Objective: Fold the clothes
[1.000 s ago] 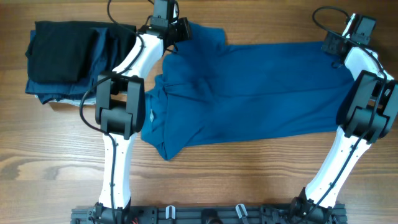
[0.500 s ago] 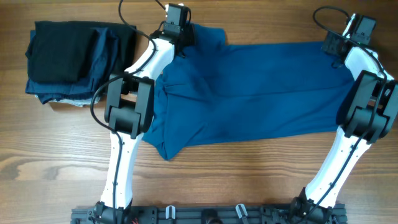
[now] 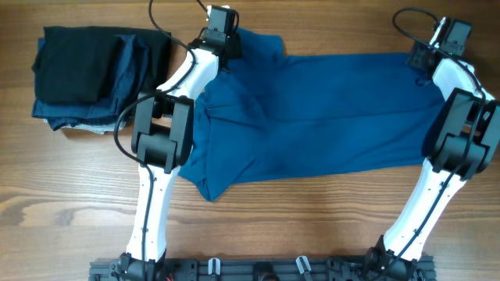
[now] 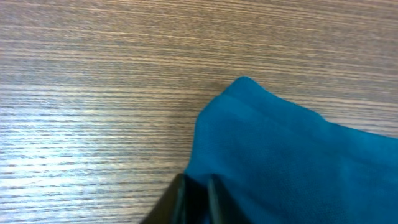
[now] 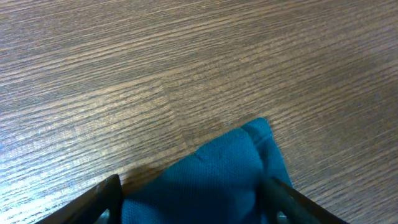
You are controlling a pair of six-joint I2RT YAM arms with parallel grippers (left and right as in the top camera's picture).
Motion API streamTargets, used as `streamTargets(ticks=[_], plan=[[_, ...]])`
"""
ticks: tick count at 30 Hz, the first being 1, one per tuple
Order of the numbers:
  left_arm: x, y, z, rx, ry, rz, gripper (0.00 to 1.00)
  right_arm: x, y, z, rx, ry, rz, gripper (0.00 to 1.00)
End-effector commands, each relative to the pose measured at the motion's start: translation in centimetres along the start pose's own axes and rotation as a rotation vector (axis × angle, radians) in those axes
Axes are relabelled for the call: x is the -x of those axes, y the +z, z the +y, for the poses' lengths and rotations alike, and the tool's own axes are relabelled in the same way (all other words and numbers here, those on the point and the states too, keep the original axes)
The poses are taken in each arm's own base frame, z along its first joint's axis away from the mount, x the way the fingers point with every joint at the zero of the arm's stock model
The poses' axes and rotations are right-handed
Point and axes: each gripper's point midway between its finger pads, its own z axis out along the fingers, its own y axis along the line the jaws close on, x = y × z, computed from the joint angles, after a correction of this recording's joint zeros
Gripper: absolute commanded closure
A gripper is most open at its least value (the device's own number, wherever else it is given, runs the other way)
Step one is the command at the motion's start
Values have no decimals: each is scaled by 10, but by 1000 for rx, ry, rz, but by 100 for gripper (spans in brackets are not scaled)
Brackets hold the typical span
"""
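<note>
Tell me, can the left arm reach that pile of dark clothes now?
Probably yes: the dark pile lies beside it with nothing between. But its end effector looks pinched on the blue shirt and would need to let go first.

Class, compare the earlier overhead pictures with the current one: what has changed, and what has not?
The left hand turned over the sleeve of the blue polo shirt and closed on its edge. The right hand stays at the far hem corner, jaws apart. Shirt and dark folded pile have not moved.
</note>
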Motion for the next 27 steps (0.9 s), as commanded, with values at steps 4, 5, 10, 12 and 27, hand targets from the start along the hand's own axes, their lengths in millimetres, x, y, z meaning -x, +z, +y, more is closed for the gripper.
streamTargets(ticks=[4, 5, 10, 12, 27], plan=[[-45, 27, 11, 29, 20, 99, 96, -14, 15, -5, -23, -4, 22, 39], [-45, 27, 11, 29, 19, 99, 96, -10, 15, -5, -24, -8, 6, 38], [-45, 27, 11, 29, 19, 99, 92, 2, 14, -19, -104, -2, -41, 8], [-46, 27, 12, 30, 19, 103, 91, 2, 14, -19, -103, -17, -42, 8], [-47, 27, 12, 31, 19, 106, 90, -18, 26, -17, -90, -3, 8, 63]])
